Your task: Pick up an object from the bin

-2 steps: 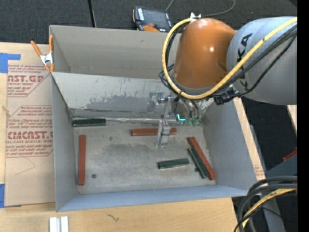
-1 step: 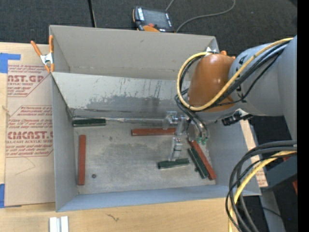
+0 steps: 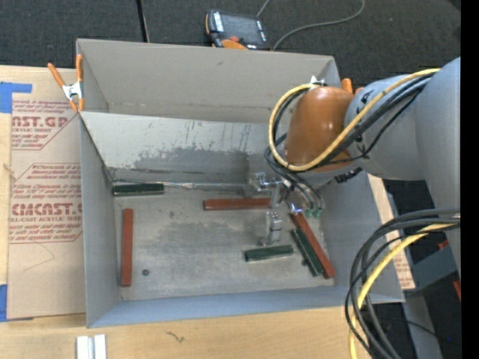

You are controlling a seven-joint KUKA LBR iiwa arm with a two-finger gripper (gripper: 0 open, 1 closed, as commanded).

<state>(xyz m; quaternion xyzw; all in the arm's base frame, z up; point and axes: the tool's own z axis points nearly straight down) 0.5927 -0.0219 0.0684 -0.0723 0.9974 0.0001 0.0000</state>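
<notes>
Most sticks lie flat and apart on the bin (image 3: 187, 137) floor, so you can likely take one alone from above. That probably explains why your hand (image 3: 273, 226) points straight down. A green stick (image 3: 269, 253) lies just in front of it, a brown stick (image 3: 233, 204) just to its left. Whether the hand is open or closed, you cannot tell.

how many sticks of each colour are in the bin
red-brown sticks: 3
dark green sticks: 3
total: 6
</notes>
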